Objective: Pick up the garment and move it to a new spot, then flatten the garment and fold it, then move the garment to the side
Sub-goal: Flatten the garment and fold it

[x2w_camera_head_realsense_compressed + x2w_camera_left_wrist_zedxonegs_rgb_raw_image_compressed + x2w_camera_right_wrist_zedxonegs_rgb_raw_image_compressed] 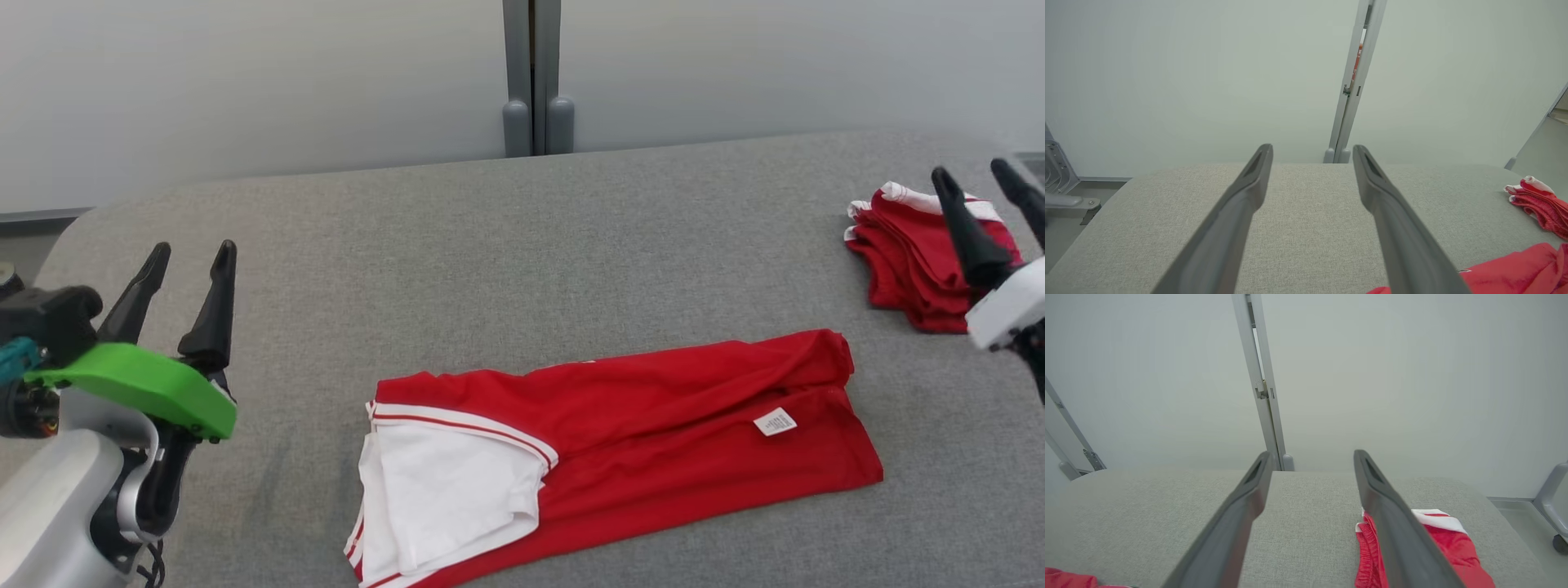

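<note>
Left pincer: jaws parted wide, holding nothing, poised above bare counter. Right pincer: jaws likewise parted, empty.

The garment, red with a white panel, lies partly folded to the right of the left pincer and to the left of the right pincer, touching neither. A stack of folded red garments sits just below and ahead of the right pincer.

Hazards:
- If the right pincer is lowered where it stands, it would probably seize the stack instead.
- A single-layer pinch would likely let the fold fall open.
- The loose white panel may drag and bunch.
</note>
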`<state>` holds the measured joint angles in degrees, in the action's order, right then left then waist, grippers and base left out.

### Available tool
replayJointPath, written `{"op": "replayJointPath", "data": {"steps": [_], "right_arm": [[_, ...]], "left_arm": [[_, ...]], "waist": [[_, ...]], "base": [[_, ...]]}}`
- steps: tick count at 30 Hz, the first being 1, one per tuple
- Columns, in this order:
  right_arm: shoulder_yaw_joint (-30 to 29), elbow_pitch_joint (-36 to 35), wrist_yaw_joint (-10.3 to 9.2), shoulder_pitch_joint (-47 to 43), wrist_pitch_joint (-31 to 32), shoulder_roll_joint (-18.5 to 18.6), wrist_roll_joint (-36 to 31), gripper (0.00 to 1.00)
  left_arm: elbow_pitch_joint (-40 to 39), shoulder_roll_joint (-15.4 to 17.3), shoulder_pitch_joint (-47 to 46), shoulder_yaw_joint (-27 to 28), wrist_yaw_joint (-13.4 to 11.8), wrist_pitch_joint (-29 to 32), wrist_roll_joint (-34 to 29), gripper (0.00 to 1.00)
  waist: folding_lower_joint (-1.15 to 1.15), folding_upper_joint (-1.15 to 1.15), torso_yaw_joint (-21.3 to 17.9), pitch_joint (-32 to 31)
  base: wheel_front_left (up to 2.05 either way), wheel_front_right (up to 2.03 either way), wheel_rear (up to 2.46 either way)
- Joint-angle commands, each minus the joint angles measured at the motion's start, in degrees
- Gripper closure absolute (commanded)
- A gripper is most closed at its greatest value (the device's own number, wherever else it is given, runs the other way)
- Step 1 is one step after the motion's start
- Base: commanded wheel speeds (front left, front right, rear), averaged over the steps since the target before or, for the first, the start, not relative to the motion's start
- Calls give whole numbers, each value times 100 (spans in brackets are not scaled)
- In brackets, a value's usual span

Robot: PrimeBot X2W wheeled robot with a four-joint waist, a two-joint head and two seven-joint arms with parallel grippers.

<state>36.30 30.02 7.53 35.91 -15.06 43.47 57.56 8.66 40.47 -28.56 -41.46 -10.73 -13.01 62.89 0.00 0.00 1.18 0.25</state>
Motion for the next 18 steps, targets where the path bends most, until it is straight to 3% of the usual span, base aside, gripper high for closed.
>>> {"op": "replayJointPath", "data": {"steps": [1,4,8,12,18], "right_arm": [[-439,-153,-9,-401,-8,-167,-278,0],[-1601,-647,-9,-1300,-8,-715,-955,0],[-2489,-1110,-8,-2260,-10,-1352,-1722,0],[-2794,-1247,-8,-2809,-10,-1811,-2270,0],[-3058,-1204,-8,-3021,-11,-2116,-2631,0]], "left_arm": [[-78,-40,200,139,-94,-111,-106,0],[-289,-226,658,614,-283,-216,-313,0],[-677,-764,1469,1592,-453,-212,-1023,0],[-850,-1468,2171,2441,-224,-214,-1652,0],[-804,-2381,2695,3240,352,-216,-2505,0]], "waist": [[0,0,4,-40],[0,0,-17,-48],[0,0,-71,35],[0,0,-126,169],[0,0,-150,354]], "base": [[0,0,0],[0,0,0],[0,0,0],[0,0,0],[0,0,0]]}}
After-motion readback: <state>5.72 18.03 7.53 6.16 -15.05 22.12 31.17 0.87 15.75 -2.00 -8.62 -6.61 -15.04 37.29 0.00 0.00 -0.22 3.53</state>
